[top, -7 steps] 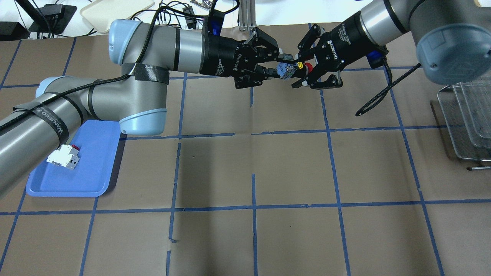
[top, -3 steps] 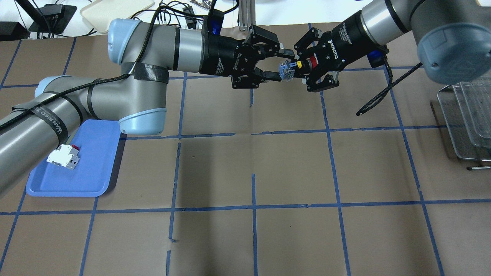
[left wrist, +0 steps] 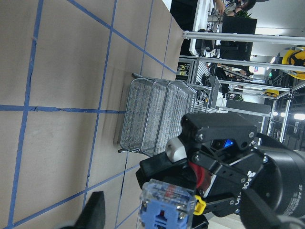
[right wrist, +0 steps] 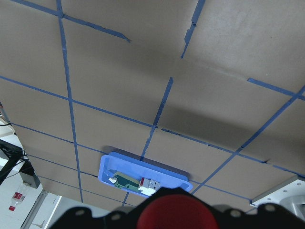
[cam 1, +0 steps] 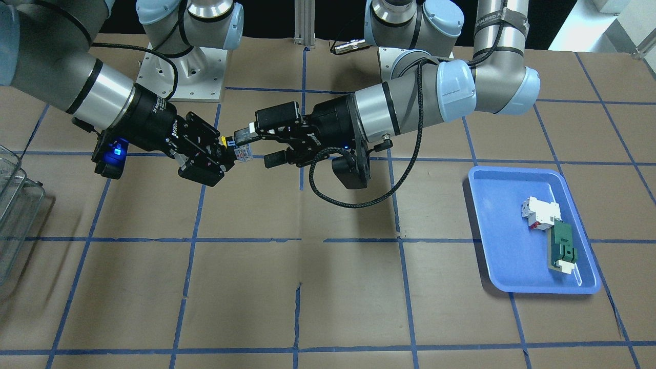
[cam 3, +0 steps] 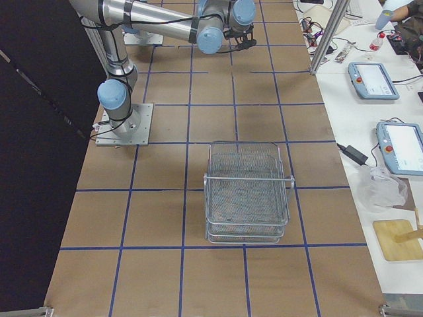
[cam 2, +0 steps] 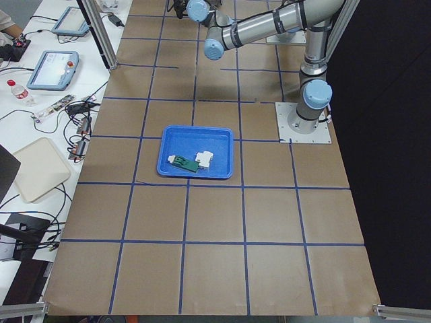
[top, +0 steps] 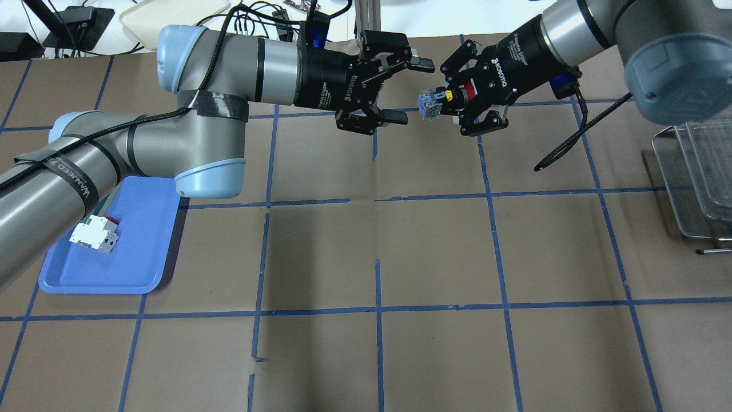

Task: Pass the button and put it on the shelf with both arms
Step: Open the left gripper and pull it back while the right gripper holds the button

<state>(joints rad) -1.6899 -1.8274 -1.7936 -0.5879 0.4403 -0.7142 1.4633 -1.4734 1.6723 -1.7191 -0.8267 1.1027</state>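
The button (top: pixel 430 103), with a red cap, a yellow part and a blue-clear end, is held in the air over the far middle of the table. My right gripper (top: pixel 456 100) is shut on it near the red cap. My left gripper (top: pixel 412 90) is open, its jaws wide apart, just left of the button and not touching it. The front-facing view shows the same: button (cam 1: pixel 242 152), right gripper (cam 1: pixel 227 152), left gripper (cam 1: pixel 257 147). In the left wrist view the button (left wrist: pixel 167 210) sits in front of the shelf (left wrist: pixel 152 117). The shelf (top: pixel 697 183) stands at the table's right edge.
A blue tray (top: pixel 134 252) lies at the left and holds a white block with a red mark (top: pixel 91 234) and a green flat part (cam 1: pixel 562 248). Cables and devices lie beyond the table's far edge. The left arm's elbow (top: pixel 209 177) hangs over the tray's corner.
My right gripper has shut on the button. My left gripper has opened, let the button go and drawn back to the left.
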